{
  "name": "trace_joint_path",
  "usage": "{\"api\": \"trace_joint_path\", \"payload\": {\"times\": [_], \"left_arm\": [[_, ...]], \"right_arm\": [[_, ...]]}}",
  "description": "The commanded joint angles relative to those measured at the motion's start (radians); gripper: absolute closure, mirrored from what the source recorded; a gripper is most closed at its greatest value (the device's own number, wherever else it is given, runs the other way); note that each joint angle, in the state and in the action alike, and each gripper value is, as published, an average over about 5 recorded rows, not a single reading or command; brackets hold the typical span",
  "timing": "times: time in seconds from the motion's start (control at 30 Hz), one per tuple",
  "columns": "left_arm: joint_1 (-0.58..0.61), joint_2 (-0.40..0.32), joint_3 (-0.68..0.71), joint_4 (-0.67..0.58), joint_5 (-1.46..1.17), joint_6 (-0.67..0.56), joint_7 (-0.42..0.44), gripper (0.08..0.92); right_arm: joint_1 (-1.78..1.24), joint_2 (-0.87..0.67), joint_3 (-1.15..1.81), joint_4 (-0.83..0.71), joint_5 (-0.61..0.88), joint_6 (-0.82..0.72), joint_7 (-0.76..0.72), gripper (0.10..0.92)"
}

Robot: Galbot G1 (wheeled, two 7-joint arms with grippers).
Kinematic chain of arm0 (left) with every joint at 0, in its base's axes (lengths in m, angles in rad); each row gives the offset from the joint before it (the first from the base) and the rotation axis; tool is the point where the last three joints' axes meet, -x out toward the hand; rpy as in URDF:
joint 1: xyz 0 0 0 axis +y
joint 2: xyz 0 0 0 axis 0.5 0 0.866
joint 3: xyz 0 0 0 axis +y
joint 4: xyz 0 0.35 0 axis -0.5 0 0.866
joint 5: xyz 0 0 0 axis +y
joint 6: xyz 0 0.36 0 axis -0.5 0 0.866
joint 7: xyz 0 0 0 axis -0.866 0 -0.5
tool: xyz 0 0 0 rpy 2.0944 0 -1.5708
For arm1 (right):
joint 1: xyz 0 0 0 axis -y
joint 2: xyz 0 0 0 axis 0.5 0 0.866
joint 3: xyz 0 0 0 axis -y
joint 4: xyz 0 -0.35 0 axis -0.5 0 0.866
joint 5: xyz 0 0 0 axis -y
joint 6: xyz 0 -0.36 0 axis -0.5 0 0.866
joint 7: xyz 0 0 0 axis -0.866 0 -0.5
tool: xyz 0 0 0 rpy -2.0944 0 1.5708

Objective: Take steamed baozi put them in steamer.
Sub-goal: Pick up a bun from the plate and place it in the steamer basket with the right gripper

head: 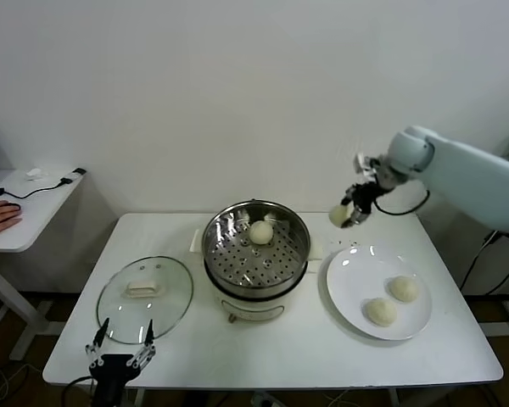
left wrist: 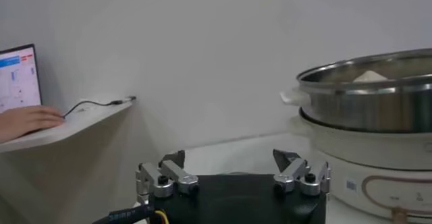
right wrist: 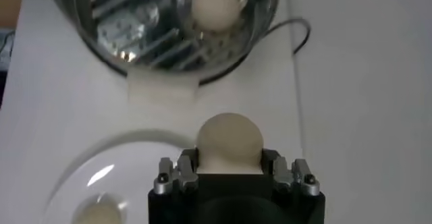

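My right gripper hangs in the air above the table, between the steamer and the white plate, shut on a creamy baozi. The wrist view shows that baozi clamped between the jaws, with the steamer farther off. One baozi lies on the perforated tray inside the steamer. Two more baozi rest on the plate. My left gripper sits open at the table's front left edge, nothing between its fingers.
A round glass lid with a white handle lies flat left of the steamer. A side desk with a person's hand and a cable stands at far left. A white wall runs behind the table.
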Motion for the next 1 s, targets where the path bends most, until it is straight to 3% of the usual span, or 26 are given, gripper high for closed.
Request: {"api": "trace_joint_path", "payload": {"times": [0.03,0.53,1.0], "left_arm": [[0.004,0.003,0.002,0.001,-0.001,-0.007,0.000,0.177],[0.015,0.011,-0.003,0.024,-0.012,-0.030,-0.004,0.177],[-0.008,0.002,-0.001,0.039,-0.006,-0.027,-0.003,0.177]], "right_arm": [[0.199,0.147,-0.140,0.014,0.237,-0.045,0.041,0.423],[-0.032,0.419,-0.099,0.000,0.224,-0.157,0.222,0.423],[-0.180,0.478,-0.102,-0.052,0.189,-0.180,0.272,0.423]]}}
